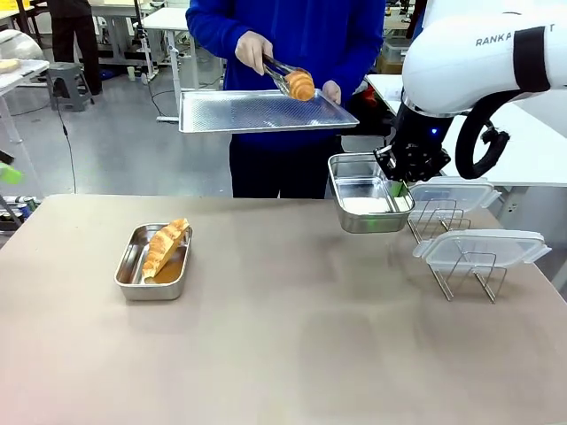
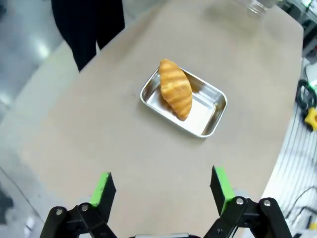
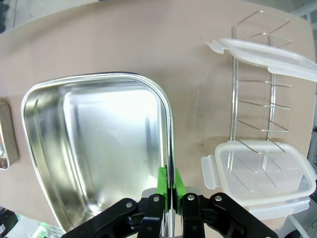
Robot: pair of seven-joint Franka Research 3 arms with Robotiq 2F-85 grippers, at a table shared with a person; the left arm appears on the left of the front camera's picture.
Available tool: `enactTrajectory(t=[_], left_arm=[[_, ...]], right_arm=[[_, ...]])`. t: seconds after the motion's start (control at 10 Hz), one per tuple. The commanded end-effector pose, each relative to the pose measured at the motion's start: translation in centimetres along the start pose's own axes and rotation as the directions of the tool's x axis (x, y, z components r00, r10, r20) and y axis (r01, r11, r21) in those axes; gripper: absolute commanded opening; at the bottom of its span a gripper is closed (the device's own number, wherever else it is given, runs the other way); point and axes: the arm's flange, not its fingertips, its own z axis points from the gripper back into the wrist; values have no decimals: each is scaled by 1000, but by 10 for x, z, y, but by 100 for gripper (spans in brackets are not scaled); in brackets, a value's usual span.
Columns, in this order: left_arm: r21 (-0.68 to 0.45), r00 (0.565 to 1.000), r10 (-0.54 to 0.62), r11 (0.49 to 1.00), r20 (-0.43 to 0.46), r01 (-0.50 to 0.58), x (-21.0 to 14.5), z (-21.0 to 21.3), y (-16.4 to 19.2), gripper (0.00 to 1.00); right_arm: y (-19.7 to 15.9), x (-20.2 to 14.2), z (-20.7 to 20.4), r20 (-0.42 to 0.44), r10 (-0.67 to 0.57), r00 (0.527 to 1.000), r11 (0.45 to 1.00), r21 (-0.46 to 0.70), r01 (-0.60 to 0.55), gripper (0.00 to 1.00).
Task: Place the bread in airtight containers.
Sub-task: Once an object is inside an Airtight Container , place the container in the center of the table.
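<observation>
Croissant (image 1: pixel 166 246) lies in a steel box (image 1: pixel 133 282) at table (image 1: pixel 283 354) left; second croissant (image 1: pixel 301 85) in tongs (image 1: pixel 279 71) past table's far edge. Left wrist: our left gripper (image 2: pixel 162 184) spread, empty, above table. Right wrist: right gripper (image 3: pixel 170 179) pinches empty box (image 3: pixel 89 148) by its rim above table; we expect slip or tilt when loaded.

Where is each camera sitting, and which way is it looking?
Front: fixed between the arms, facing across the table at the person; the right arm and right hand show.
Left wrist: above the table, looking down at the croissant in its box; the open left hand shows.
Right wrist: looking along the right hand, shut on the empty box rim.
Shared: front and left wrist both see that croissant.
</observation>
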Motion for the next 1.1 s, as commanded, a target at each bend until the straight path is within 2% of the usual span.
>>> enactTrajectory(t=[0.0,0.2,0.3,0.4,1.0], left_arm=[[-40,980,-116,991,163,124,-16,-4,13,100],[-20,941,-182,980,286,196,-27,3,13,100],[-29,929,-163,983,332,183,-24,-1,8,100],[20,963,-166,986,211,165,-24,13,10,100],[20,963,-166,986,211,165,-24,13,10,100]], right_arm=[[0,1,3,11,-14,1000,1000,-11,14,0],[0,1,3,11,-14,1000,1000,-11,14,0],[0,1,3,11,-14,1000,1000,-11,14,0],[0,1,3,11,-14,1000,1000,-11,14,0],[0,1,3,11,-14,1000,1000,-11,14,0]])
